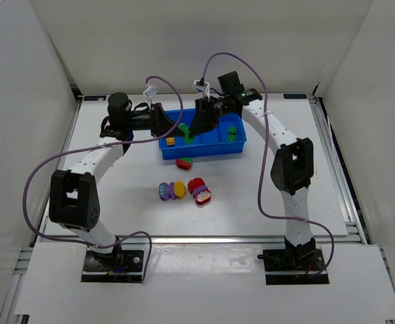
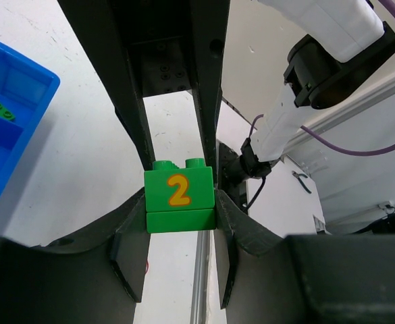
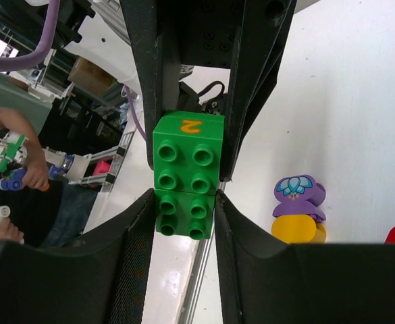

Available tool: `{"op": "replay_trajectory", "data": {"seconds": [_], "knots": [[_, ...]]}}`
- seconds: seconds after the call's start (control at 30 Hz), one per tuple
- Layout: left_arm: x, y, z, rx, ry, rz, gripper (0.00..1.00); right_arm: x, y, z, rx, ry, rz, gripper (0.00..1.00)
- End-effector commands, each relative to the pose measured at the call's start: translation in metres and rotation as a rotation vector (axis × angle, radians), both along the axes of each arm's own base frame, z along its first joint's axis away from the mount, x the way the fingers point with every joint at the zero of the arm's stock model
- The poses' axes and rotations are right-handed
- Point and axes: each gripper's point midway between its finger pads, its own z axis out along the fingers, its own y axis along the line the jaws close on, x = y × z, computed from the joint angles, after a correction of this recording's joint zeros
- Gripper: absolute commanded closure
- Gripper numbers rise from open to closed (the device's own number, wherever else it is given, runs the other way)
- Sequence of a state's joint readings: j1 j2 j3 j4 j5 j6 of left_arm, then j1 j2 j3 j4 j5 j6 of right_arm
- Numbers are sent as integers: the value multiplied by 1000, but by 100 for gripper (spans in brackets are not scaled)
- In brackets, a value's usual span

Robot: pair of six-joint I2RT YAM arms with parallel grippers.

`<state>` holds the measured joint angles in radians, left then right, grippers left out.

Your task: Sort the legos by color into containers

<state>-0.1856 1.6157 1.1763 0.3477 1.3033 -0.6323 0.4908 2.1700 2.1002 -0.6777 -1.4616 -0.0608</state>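
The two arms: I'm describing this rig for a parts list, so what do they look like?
Both the left arm and right arm have white rounded links joined by black housings, on black base plates. A purple cable loops along each. The fingers are matte black, and a green light glows near the right wrist.

Legos (image 1: 179,190) before tray (image 1: 214,150), more legos (image 1: 232,132) inside

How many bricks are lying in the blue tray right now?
2: a yellowish brick near the tray's left end, a green brick at its right end. The left end effector and right end effector grip a green stack above it, possibly hiding more.
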Motion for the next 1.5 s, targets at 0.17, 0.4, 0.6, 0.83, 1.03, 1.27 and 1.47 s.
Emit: {"op": "replay_trajectory", "data": {"seconds": [0.17, 0.4, 0.6, 0.83, 1.03, 1.27, 1.47], "knots": [[-1, 0, 11, -8, -60, -2, 79, 3, -3, 8, 36, -6, 19, 92], [-8, 1, 3, -3, -46, 1, 81, 32, -27, 12, 34, -22, -66, 95], [-12, 2, 2, -2, -41, -2, 82, 50, -49, 8, 22, -23, -136, 96], [-11, 2, 3, -3, -41, 1, 82, 69, -72, -6, -10, -45, -225, 96], [-11, 2, 4, -4, -44, 2, 82, 116, -102, -74, -278, -173, -426, 96], [-8, 1, 3, -2, -46, 15, 81, 156, -127, -133, -508, -262, -585, 96], [-5, 1, 1, 0, -41, 18, 81, 184, -143, -159, -621, -362, -678, 96]]}}
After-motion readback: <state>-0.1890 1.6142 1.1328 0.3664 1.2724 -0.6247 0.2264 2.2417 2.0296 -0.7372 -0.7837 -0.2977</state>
